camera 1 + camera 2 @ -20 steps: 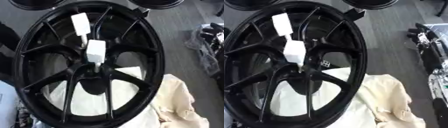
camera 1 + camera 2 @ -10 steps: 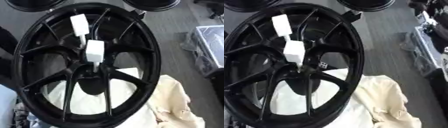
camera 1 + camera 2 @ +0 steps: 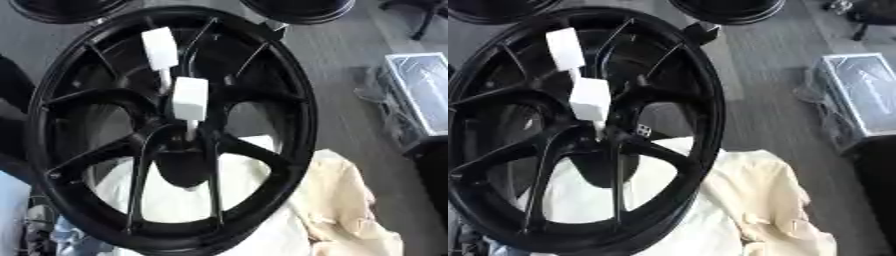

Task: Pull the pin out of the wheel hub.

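Observation:
A large black spoked wheel hub [image 3: 289,100] fills most of both eye views, lying over a cream cloth. Two white pins with block-shaped heads stand in it. One pin [image 3: 190,100] is set in the centre of the hub, its thin shaft going down into the middle. The other pin [image 3: 160,47] sits further back, its shaft also pointing down towards the middle. Neither of my hands shows in either view.
A cream cloth [image 3: 754,200] spreads under the wheel and bunches at the lower right. A silver-grey case [image 3: 864,95] lies on the grey floor at the right. Two more dark wheels [image 3: 297,10] rest at the top edge.
The camera has barely moved, and the dark things that partly hid the case at the right are gone. The wheel and both pins have not moved.

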### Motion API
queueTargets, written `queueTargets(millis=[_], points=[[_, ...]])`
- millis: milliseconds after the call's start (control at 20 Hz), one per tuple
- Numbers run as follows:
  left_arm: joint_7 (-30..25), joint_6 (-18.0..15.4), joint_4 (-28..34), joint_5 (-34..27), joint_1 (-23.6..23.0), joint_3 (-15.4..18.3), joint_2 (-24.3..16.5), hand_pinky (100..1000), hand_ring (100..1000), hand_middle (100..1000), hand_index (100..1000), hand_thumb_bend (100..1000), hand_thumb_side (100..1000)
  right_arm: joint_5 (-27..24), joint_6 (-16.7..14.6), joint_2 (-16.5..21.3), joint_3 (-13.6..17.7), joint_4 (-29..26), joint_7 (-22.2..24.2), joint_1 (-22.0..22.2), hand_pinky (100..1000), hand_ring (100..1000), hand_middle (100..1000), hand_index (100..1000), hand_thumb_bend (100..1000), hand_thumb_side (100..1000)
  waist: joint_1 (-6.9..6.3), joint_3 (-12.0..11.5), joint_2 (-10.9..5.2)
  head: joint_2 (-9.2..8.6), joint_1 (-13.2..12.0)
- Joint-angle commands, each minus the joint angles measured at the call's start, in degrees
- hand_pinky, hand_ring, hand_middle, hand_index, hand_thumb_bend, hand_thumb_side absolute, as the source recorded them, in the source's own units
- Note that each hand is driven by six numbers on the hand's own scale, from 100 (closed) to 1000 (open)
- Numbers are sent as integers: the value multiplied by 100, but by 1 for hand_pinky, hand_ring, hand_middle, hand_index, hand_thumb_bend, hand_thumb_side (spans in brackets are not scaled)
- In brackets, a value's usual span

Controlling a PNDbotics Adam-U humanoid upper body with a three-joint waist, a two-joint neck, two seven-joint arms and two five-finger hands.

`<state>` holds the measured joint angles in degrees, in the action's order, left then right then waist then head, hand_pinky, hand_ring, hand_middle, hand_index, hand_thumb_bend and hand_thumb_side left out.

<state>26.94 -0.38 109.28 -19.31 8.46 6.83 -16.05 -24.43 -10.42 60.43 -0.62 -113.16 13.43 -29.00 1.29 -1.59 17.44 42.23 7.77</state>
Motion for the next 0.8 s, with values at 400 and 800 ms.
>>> queueTargets(millis=[400,800], points=[[-75,21,23,21,5,-47,-275,690,719,692,735,295,764,280,-449,872,-830,-143,725,-1102,921,847,803,886,100,132,89,-68,-161,36,112],[-95,34,-12,5,-31,-72,-325,690,720,692,734,292,766,722,112,292,-1959,-19,1677,-2507,923,848,802,884,100,247,99,-52,-198,97,200]])
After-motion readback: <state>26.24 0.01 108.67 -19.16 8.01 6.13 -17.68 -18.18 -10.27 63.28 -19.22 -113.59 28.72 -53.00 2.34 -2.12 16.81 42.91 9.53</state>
